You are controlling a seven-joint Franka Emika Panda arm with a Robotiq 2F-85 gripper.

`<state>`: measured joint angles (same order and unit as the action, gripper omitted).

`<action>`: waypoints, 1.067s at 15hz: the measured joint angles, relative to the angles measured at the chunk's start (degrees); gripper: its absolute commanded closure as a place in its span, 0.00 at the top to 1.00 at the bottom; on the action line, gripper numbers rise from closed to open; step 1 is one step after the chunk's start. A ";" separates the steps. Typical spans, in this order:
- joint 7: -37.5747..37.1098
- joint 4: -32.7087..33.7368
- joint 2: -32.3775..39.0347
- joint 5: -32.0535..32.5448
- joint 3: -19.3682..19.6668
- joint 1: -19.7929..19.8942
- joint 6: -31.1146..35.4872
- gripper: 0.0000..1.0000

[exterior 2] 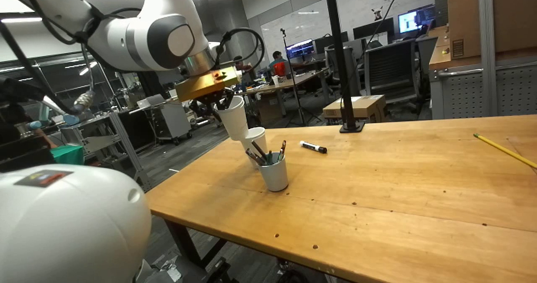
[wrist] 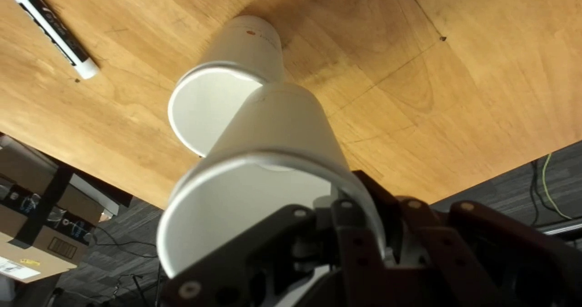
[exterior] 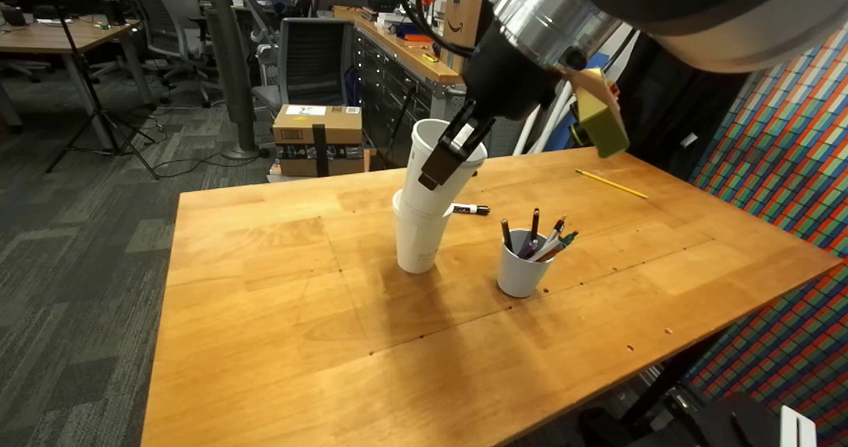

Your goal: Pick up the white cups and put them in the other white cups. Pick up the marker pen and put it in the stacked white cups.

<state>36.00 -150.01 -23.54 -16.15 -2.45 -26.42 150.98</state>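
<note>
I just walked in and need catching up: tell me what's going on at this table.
A robot's gripper is shut on the wall of a tilted white cup, holding it off the table. The cup's base is by the rim of a standing white cup, not yet nested inside; whether the two touch, I can't tell. The marker pen lies loose on the table, and a greyish cup of pens stands nearby.

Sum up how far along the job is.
Done: a white cup is off the table, its wall gripped by the pincer. In hand: it hangs close to the standing cup, not yet nested. Left: nesting it, then adding the marker lying on the table.
</note>
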 measured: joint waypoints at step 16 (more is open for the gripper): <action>0.34 5.61 4.72 0.00 0.29 1.71 1.05 0.02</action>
<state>36.33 -144.40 -18.83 -16.16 -2.16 -24.70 152.03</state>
